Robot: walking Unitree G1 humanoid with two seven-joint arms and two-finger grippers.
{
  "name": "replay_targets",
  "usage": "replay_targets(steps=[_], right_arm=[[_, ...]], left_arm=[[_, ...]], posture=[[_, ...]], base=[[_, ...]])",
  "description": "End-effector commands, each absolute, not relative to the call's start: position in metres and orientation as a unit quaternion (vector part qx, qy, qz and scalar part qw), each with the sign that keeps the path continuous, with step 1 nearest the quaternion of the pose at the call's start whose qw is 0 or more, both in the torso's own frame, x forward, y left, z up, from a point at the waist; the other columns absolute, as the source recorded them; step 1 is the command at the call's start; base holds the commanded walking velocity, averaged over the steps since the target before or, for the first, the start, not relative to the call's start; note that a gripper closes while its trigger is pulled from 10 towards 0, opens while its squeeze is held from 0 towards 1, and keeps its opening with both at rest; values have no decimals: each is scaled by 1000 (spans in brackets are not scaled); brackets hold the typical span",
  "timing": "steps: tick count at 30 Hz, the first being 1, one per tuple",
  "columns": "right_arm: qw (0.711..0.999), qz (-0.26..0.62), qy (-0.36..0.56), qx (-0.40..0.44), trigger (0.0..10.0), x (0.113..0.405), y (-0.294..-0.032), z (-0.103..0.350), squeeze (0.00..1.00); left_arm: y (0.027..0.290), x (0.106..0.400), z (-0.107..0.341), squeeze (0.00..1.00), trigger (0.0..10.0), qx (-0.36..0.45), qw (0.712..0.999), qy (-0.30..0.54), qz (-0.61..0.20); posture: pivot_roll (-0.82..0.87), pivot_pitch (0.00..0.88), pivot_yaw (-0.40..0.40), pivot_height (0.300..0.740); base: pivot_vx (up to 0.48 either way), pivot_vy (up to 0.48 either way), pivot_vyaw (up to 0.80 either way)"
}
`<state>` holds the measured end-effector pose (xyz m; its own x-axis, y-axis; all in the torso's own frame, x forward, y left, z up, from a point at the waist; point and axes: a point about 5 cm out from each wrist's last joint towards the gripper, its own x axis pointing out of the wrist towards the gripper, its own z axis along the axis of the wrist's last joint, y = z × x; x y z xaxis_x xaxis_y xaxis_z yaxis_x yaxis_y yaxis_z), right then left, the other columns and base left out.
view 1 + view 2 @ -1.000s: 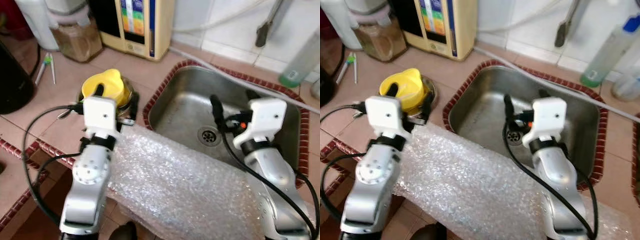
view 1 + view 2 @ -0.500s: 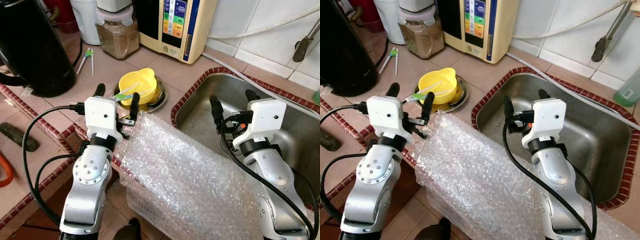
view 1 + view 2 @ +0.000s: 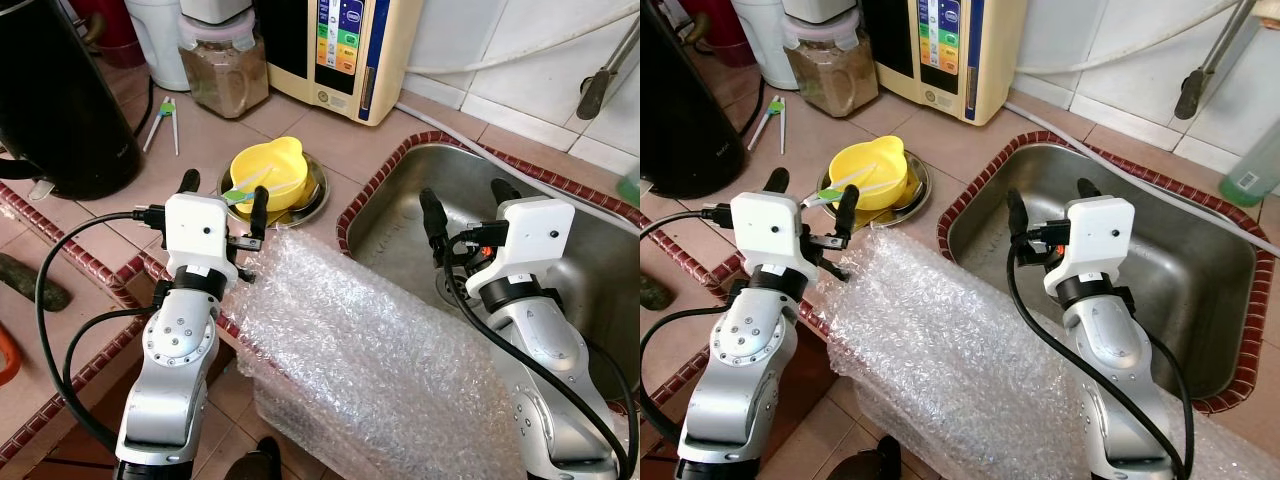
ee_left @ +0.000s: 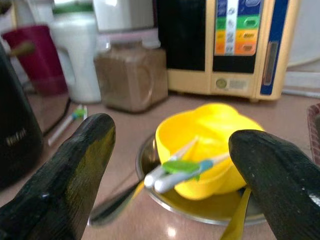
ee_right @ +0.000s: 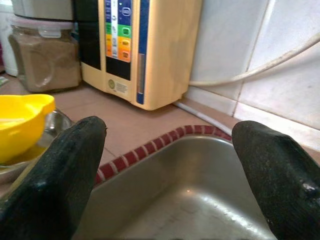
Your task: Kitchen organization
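Our left gripper [image 3: 223, 195] was wide open, holding nothing, the yellow bowl [image 3: 270, 174] on its steel plate [image 3: 312, 198] just ahead. Right gripper [image 3: 464, 207] gaped empty over the sink [image 3: 1200, 265]. We figured: go slow, grab the rim, mind the chopsticks [image 4: 175, 170].

The left hand [image 3: 221, 196], fingers spread, hovers just short of a yellow bowl [image 3: 269, 176] on a metal plate [image 3: 312, 199], with bare bench [image 3: 330, 135] beyond it. A black kettle [image 3: 55, 95] blocks the far left; a jar [image 3: 222, 75] and a cream appliance [image 3: 355, 45] line the back wall. Bubble wrap [image 3: 370, 350] covers the bench edge between both arms. The right hand [image 3: 465, 207], also spread, hangs over the open sink [image 3: 1200, 270].
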<state>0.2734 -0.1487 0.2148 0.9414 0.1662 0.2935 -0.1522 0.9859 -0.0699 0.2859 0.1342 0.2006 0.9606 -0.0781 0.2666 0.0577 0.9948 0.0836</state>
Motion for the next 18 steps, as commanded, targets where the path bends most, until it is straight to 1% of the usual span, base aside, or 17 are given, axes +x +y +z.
replay_targets(steps=[1, 4, 5, 6, 10, 12, 13, 14, 15, 17, 18], right_arm=[[983, 102, -152, -14, 10000, 271, -145, 218, 0], [980, 140, -143, 4, 10000, 268, -136, 217, 0], [976, 172, -134, 14, 10000, 265, -130, 216, 0], [976, 172, -134, 14, 10000, 265, -130, 216, 0], [961, 255, -106, 29, 10000, 250, -115, 209, 0], [960, 260, -103, 29, 10000, 249, -114, 209, 0], [959, 262, -100, 27, 10000, 248, -115, 209, 0], [959, 263, -99, 26, 10000, 248, -115, 209, 0], [959, 265, -98, 27, 10000, 247, -115, 209, 0], [956, 275, -94, 33, 10000, 246, -114, 209, 0], [954, 285, -93, 35, 10000, 244, -112, 210, 0]], left_arm=[[135, 289, 191, 0, 10000, 14, 993, -105, -45], [135, 292, 189, 0, 10000, -7, 994, -97, -50], [135, 294, 188, 0, 10000, -13, 994, -93, -51], [135, 294, 188, 0, 10000, -13, 994, -93, -51], [134, 303, 185, 0, 10000, -28, 994, -86, -60], [134, 304, 186, 0, 10000, -29, 994, -88, -61], [132, 307, 186, 0, 8235, -36, 993, -90, -66], [132, 308, 186, 0, 8235, -39, 993, -90, -67], [131, 309, 186, 0, 6078, -41, 993, -89, -70], [131, 313, 185, 0, 6196, -37, 992, -92, -74], [131, 315, 185, 0, 8745, -37, 992, -92, -74]], posture=[[39, 210, -34, 740], [34, 210, -33, 740], [30, 209, -32, 740], [30, 209, -32, 740], [18, 206, -30, 740], [18, 206, -30, 740], [16, 203, -30, 740], [16, 203, -30, 740], [14, 202, -29, 740], [13, 202, -29, 740], [11, 202, -29, 740]], base=[[0, 0, 0], [0, 0, 0], [0, 0, 0], [0, 0, 0], [0, 0, 0], [0, 0, 0], [0, 0, 0], [0, 0, 0], [0, 0, 0], [0, 0, 0], [0, 0, 0]])
